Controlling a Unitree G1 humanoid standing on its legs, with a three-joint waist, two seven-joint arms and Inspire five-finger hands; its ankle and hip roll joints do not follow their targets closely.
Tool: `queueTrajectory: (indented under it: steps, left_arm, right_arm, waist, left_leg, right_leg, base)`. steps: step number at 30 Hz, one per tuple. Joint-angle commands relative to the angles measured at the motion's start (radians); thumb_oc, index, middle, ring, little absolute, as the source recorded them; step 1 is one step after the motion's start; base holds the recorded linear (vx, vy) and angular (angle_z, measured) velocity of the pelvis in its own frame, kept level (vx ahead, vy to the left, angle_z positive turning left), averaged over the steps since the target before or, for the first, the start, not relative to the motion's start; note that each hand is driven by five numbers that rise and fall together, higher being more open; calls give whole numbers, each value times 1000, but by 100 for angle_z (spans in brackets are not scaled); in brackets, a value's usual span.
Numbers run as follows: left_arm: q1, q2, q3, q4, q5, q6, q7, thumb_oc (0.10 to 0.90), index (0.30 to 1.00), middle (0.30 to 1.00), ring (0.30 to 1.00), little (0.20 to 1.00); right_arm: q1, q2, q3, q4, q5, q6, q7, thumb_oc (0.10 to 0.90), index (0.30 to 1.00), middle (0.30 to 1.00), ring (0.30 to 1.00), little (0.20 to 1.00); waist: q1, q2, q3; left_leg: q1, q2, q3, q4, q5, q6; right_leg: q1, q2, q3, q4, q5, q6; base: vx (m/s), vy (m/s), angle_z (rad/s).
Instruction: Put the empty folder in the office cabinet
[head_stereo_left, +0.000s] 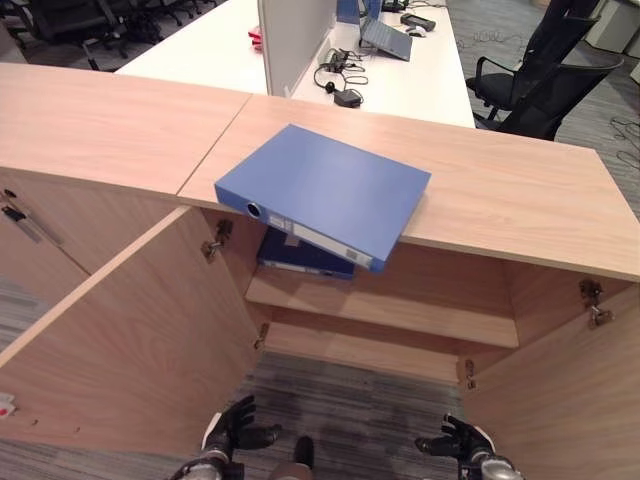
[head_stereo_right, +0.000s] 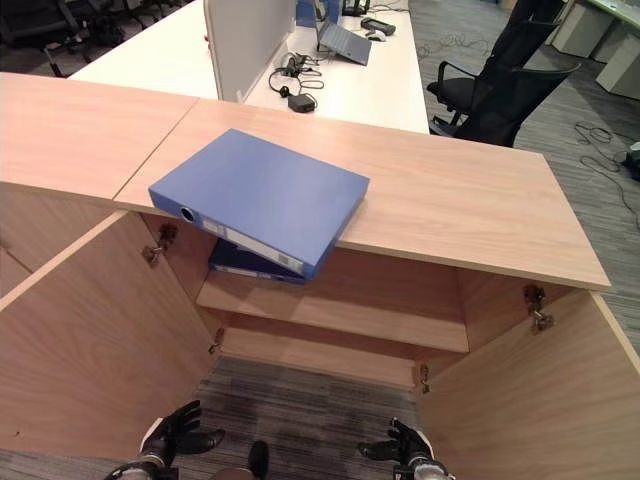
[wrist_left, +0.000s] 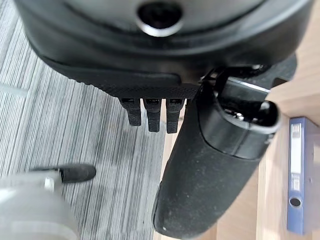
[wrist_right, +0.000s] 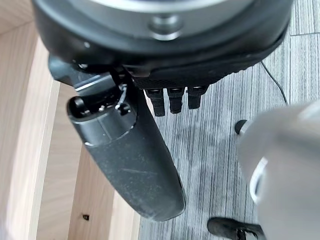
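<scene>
A blue folder (head_stereo_left: 325, 190) lies flat on the wooden cabinet top (head_stereo_left: 520, 190), its spine end sticking out over the front edge above the open compartment. A second, darker blue folder (head_stereo_left: 300, 255) lies on the shelf (head_stereo_left: 420, 315) just beneath it. My left hand (head_stereo_left: 235, 428) and right hand (head_stereo_left: 462, 440) hang low over the carpet in front of the cabinet, far below both folders. Both are open with relaxed fingers and hold nothing. In the left wrist view a blue folder spine (wrist_left: 296, 182) shows past the thumb (wrist_left: 210, 170).
Both cabinet doors stand wide open, the left door (head_stereo_left: 120, 330) and the right door (head_stereo_left: 570, 390) flanking the opening. Behind the cabinet is a white desk (head_stereo_left: 400, 80) with a divider panel, headphones and a laptop. Black office chairs (head_stereo_left: 540, 85) stand at the back right.
</scene>
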Motion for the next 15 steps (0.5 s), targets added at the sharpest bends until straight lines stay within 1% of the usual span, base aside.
queueTrajectory:
  steps: [1,2,4,6,7,10,11,15]
  left_arm:
    - [-49,17,8,-44,2,-52,-4,800,900,900,900,900]
    - [-50,17,8,-44,2,-51,-4,800,900,900,900,900]
    - [-55,8,10,-32,2,-52,-2,800,900,900,900,900]
    - [-49,-7,17,-32,-11,-56,-3,800,900,900,900,900]
    - [-48,-7,17,-32,-11,-56,-3,800,900,900,900,900]
    - [-53,-15,11,-29,-11,-55,-3,800,900,900,900,900]
    - [-53,-18,4,-32,-6,-55,-2,800,900,900,900,900]
    - [-53,-20,-3,-38,-4,-53,-2,800,900,900,900,900]
  right_arm:
    - [-30,-52,-32,-53,2,-49,-16,800,900,900,900,900]
    - [-30,-52,-32,-53,2,-49,-16,800,900,900,900,900]
    - [-25,-52,-25,-40,-1,-49,-16,800,900,900,900,900]
    - [-7,-52,-18,-50,-4,-50,-12,800,900,900,900,900]
    - [-7,-52,-18,-50,-4,-50,-12,800,900,900,900,900]
    - [-8,-56,-12,-44,-11,-49,-13,800,900,900,900,900]
    - [-6,-60,-13,-41,-14,-48,-14,800,900,900,900,900]
    - [7,-70,-19,-48,-9,-50,-13,800,900,900,900,900]
  waist:
    - [20,27,23]
    - [20,25,20]
    - [17,21,5]
    - [13,20,-14]
    - [12,20,-15]
    - [8,23,-14]
    - [3,27,-15]
    - [-12,29,-21]
  left_leg:
    - [98,-37,-44,17,-177,-17]
    - [94,-38,-44,18,-175,-17]
    - [94,-39,-49,13,-173,-22]
    - [99,-31,-53,6,-172,-33]
    - [99,-31,-53,6,-172,-34]
    - [98,-23,-62,7,-169,-42]
    - [98,-17,-73,8,-168,-49]
    - [105,-2,-88,16,-175,-64]
  right_leg:
    - [61,69,49,-213,8,-36]
    - [59,68,49,-215,11,-36]
    - [78,74,54,-265,35,-41]
    - [104,84,46,-306,42,-49]
    - [105,84,45,-307,42,-49]
    - [115,92,36,-316,36,-56]
    - [127,100,33,-329,29,-63]
    - [147,123,32,-341,7,-80]
  base:
    - [66,-70,11]
    - [113,-104,10]
    - [124,-89,21]
    - [167,-111,27]
    - [127,-94,14]
    - [61,-80,1]
    - [81,-91,4]
    - [95,-117,13]
